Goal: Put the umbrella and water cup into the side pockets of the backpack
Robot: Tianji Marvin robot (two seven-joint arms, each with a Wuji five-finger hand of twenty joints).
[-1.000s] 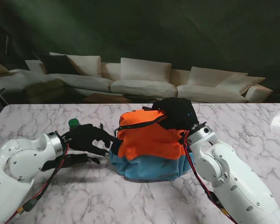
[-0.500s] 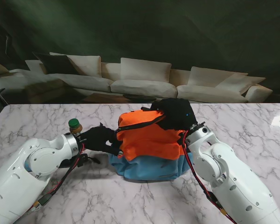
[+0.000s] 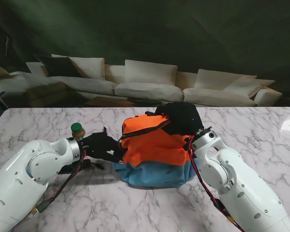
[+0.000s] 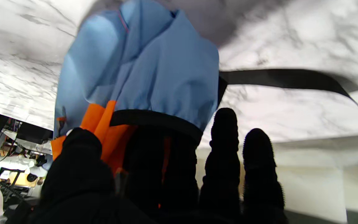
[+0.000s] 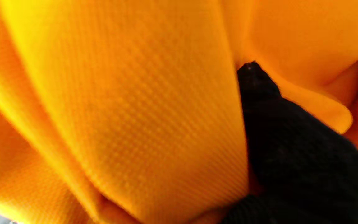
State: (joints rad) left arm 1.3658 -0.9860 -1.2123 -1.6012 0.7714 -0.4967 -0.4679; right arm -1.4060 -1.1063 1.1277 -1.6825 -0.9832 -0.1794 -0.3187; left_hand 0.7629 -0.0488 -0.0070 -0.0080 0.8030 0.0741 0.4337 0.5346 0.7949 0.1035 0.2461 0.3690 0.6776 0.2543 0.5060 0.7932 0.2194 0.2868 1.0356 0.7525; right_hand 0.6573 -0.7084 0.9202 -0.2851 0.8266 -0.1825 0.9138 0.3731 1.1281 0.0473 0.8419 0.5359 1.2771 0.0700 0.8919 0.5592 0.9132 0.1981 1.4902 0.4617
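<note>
Your backpack [image 3: 154,152] sits mid-desk [image 3: 261,130], orange above and blue below, slumped rather than standing straight. Look at its left side: your left hand [image 3: 102,145] is right against it, black-gloved fingers [image 4: 224,149] reaching to the side pocket [image 4: 154,93]. In the left wrist view that pocket is the blue pouch with a black elastic rim [image 4: 154,119]. Some of the fingers look pushed in under the rim where it gapes, while two fingers lie outside it against the desk side. The inside of the pocket is dark; you cannot tell whether anything is in it. The left hand looks partly spread, with nothing clearly gripped, though I cannot be sure it is not pinching the rim. A black strap [image 4: 291,79] trails from the backpack across the marble.

Your cup [image 3: 77,130], with a green lid, stands on the desk just behind the left wrist, to the left of the backpack and apart from it. It is not in a pocket. The umbrella I cannot make out for certain; something dark lies on the desk under the left forearm [image 3: 72,166], too hidden to name.

Your right hand [image 3: 183,118] rests on top of the backpack at its right shoulder. In the right wrist view its fingers [image 5: 291,149] press into folds of orange fabric [image 5: 135,109], closed around a bunch of it.
</note>
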